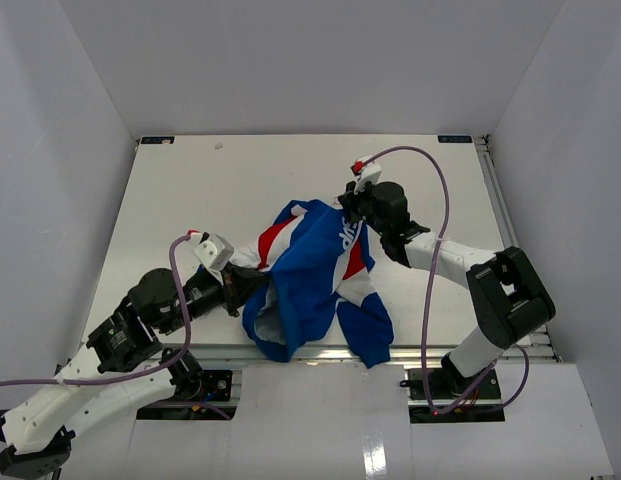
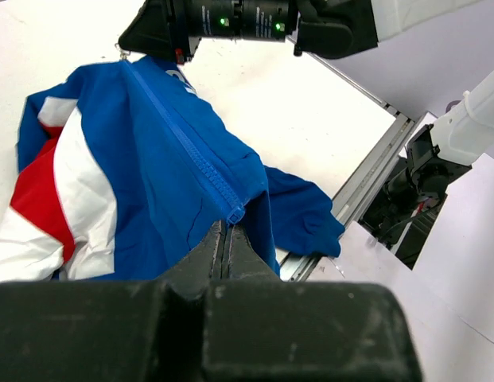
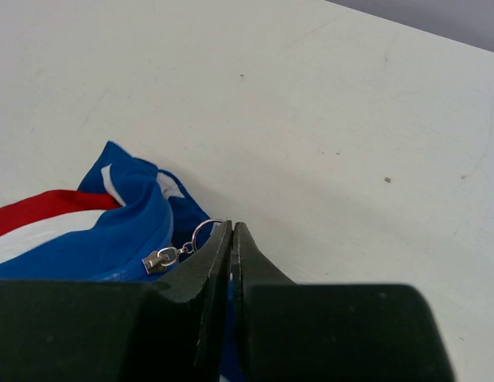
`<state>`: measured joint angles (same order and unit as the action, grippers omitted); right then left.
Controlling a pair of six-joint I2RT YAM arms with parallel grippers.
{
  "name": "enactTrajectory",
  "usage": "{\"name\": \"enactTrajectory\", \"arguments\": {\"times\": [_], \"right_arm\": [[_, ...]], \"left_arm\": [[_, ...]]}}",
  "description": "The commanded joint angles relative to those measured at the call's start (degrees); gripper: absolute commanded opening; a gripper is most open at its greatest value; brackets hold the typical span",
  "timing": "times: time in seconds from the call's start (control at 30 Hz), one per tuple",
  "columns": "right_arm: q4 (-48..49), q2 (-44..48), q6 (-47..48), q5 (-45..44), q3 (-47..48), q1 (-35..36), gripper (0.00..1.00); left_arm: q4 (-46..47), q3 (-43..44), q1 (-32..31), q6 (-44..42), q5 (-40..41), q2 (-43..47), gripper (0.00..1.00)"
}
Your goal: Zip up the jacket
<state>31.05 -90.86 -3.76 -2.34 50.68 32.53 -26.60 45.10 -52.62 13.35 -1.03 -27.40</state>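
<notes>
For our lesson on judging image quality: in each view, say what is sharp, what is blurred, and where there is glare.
Top view: soft, even light, glare on the glossy near ledge. Left wrist view: jacket sharp, left tool blurred close up. Right wrist view: zip pull sharp, right tool blurred.

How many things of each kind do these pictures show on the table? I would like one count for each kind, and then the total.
jacket: 1
grippers: 2 (left gripper, right gripper)
Total: 3
</notes>
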Motion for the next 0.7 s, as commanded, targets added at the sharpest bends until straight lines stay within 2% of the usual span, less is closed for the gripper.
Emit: {"name": "enactTrajectory", "arguments": {"times": [0.0, 0.2, 0.47, 0.67], "right_arm": [[-2.04, -3.23, -0.6, -0.85, 5.86, -5.24, 0.08], [-2.63, -5.53, -2.01, 0.81, 8.25, -10.03, 0.08], [-4.47, -7.39, -2.95, 1.73, 12.46, -14.82, 0.08], [-6.75, -7.69, -2.13, 3.57, 16.17, -16.93, 0.08]], "left_arm": [[-3.17, 4.16, -0.29, -0.42, 2.91, 2.44, 0.0], [-9.66, 8.62, -0.29, -1.83, 15.51, 0.47, 0.0], [-13.75, 9.03, -0.29, 0.58, 25.81, 2.33, 0.0], [-16.49, 10.11, -0.38, 2.91, 32.7, 0.13, 0.0]]}}
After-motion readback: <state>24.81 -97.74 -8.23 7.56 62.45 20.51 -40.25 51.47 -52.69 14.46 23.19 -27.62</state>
